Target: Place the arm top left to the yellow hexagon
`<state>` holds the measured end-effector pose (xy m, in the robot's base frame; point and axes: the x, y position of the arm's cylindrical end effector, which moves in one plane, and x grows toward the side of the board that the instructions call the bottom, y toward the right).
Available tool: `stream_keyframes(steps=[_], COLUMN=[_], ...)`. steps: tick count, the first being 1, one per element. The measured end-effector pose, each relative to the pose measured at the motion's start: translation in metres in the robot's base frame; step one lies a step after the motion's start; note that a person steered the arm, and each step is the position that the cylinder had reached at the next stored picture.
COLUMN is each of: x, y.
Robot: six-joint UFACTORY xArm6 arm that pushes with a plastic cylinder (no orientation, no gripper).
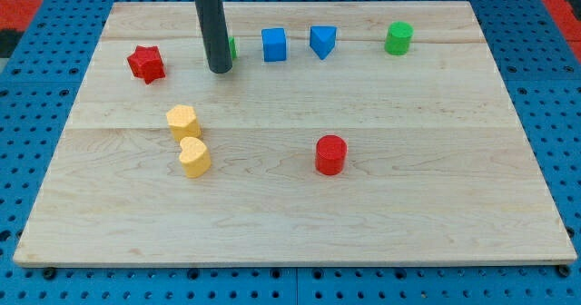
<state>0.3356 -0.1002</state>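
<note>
Wooden board point(300, 205) bears no writing; my tip point(220, 70), without jaws, stands up-right of yellow hexagon point(182, 122).

Board point(363, 205): pale wood with faint grain. Star point(145, 63) and cylinder point(330, 154): red. Cube point(274, 44) and triangle point(322, 41): blue. Cylinder point(398, 38): green. Hexagon point(182, 122) and heart point(193, 157): yellow. Rod point(214, 28): dark grey. Surrounding pegboard point(36, 33): blue.
</note>
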Motion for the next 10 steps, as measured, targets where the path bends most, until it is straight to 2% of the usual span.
stream_keyframes(steps=[4,5,7,9,10], x=[-0.013,0.022,0.054,0.055,0.066], y=[0.002,0.002,0.002,0.009,-0.025])
